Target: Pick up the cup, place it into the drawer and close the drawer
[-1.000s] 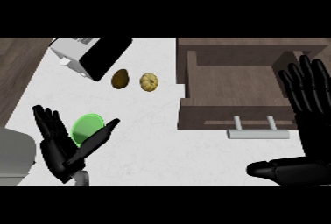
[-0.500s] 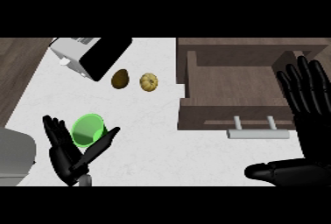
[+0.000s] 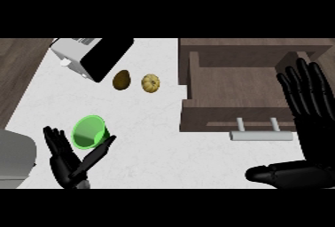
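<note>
— Fingers of the left hand are straight and spread, with the thumb angled out toward the right, so the hand makes an open V. Is it holding the green cup?

— Not as far as the head view shows. The cup sits in the mouth of that V, just beside the fingertips and the thumb, lying tilted so its open rim faces the camera. Nothing is curled round it. Whether a fingertip touches its wall cannot be told.

— Why the hand stands that way?

— It looks like a pre-grasp: the hand is open wide enough to take the cup's body between thumb and fingers. Judging by that, the pick-up step is not yet done.

— And the right hand?

— Its fingers are straight and slightly fanned, pointing up along the right side of the open drawer. It holds nothing and appears to be resting there. The drawer stands pulled out, its pale handle toward the robot, probably left open to receive the cup.

— So the cup is well apart from the drawer?

— Yes, it is on the white counter at the lower left. Beyond it lie a brown kiwi, a tan round fruit and a toaster.
</note>
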